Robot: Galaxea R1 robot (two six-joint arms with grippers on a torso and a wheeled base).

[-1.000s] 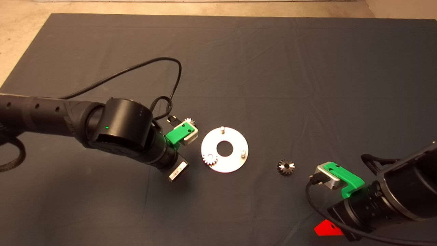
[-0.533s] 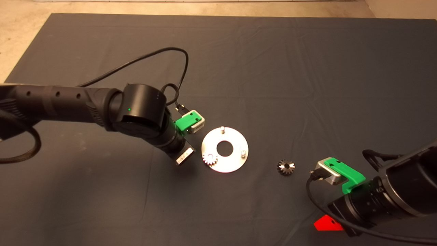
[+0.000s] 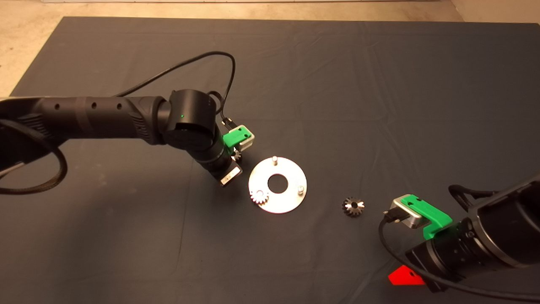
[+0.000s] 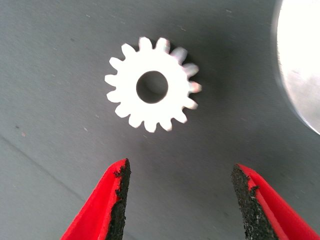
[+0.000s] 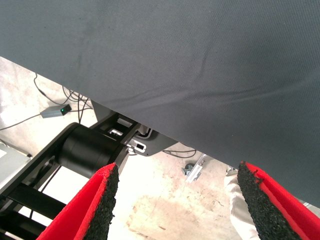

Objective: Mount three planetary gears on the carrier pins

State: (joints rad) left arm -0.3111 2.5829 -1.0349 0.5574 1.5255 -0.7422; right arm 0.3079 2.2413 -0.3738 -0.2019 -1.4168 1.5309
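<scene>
the right gripper (image 3: 404, 278) waits at the near right corner of the mat (image 3: 337, 84), its fingers (image 5: 95, 205) spread wide with nothing between them, its wrist view looking past the mat edge to the floor. ahead of it one loose gear (image 3: 353, 206) lies flat on the mat, well apart from the round plate (image 3: 291, 202). on the plate, one gear (image 3: 259, 196) sits on the near-left pin, while the far pin (image 3: 274, 159) and the right pin (image 3: 301, 188) stand bare, so i judge one of three installed. the step in hand looks like picking up the second gear: the left gripper (image 4: 177, 200) hovers over the third gear (image 4: 151, 88), just beside the plate's far-left rim, jaws released wide and touching nothing. the next move calls for lowering so the pads straddle the teeth, then closing squarely.
</scene>
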